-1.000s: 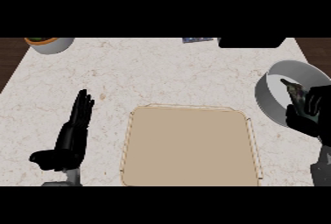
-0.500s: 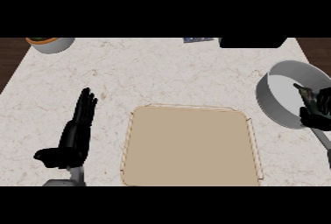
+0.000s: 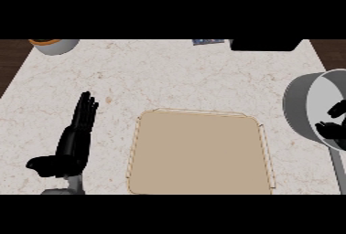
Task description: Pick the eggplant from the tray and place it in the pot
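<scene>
your right hand (image 3: 332, 129) sits in the pot (image 3: 299, 106) at frame right, prob for the drop, but can't tell if it's holding anything & no eggplant shows on the tray (image 3: 200, 155); left hand (image 3: 71, 146) rests straight-fingered lower left, out of the way.

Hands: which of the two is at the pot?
The right hand, dark against the pale inside of the pot at the view's right edge. The left hand stands open left of the tray.

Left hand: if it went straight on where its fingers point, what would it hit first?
Probably nothing: the left hand points across bare counter, passing right of the grey bowl; depth is unclear.
</scene>
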Controlling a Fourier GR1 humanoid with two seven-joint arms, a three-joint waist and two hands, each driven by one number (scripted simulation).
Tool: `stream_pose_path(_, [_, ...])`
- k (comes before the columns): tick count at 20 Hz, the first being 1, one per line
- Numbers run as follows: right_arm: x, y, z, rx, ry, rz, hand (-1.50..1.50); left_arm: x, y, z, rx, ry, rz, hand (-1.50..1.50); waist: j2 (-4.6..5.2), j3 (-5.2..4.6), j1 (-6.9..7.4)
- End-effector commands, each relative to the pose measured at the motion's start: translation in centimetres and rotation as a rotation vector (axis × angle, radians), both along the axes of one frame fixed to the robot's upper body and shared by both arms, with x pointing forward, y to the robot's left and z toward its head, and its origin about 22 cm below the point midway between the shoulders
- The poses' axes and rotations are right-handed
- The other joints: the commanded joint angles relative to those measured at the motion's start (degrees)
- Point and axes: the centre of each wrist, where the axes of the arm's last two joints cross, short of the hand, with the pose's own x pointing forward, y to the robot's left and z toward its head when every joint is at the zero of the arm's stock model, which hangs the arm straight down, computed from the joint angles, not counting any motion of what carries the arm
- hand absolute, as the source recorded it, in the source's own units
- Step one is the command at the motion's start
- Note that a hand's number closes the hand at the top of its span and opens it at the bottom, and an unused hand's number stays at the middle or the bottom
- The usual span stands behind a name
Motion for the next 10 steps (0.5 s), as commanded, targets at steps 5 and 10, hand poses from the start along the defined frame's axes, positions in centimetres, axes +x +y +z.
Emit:
stream_pose_path(5, [0.0,-0.6,-0.9,0.266,-0.295,0.08,-1.5,0.2,0.2,-0.1,-0.009,0.017,0.02,0.0,-0.02,0.32,-1.03])
stream_pose_path(10, [1.1,-0.7,0.3,0.516,-0.633,0.037,-1.5,-0.8,0.7,0.1,-0.012,0.022,0.005,0.0,-0.2,0.41,-0.59])
